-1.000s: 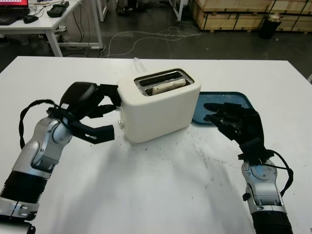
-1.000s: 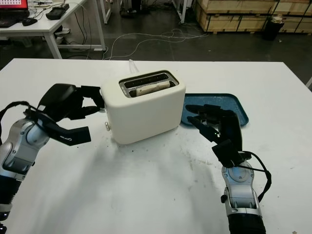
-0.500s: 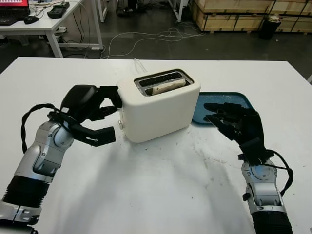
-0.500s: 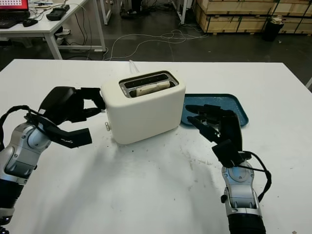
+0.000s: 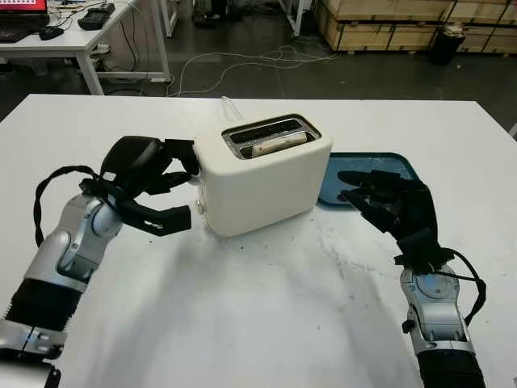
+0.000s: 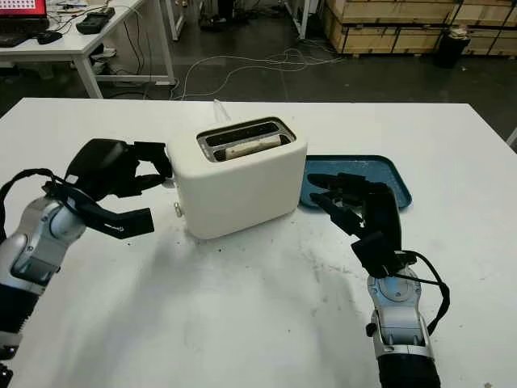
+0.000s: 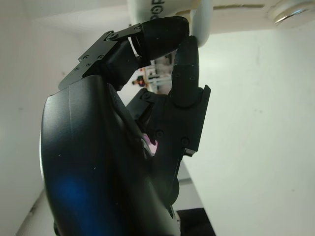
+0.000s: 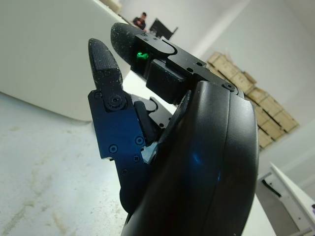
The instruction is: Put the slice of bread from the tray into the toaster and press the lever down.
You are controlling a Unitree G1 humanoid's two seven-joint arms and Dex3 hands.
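Note:
A cream toaster stands mid-table with a slice of bread sunk in its near slot. My left hand is closed at the toaster's left end: its upper fingers press against the top of that end, where the lever is hidden behind them, and the thumb juts out lower, beside a small knob. In the left wrist view a fingertip touches a white part of the toaster. My right hand is open, hovering over the near edge of the blue tray.
The white table has free room in front of the toaster. A white cord trails from behind the toaster. Beyond the table are a desk, cables on the floor and wooden pallets.
My left forearm has shifted slightly and the thumb sits a little higher. The fingers stay on the toaster's left end. The right hand has not moved.

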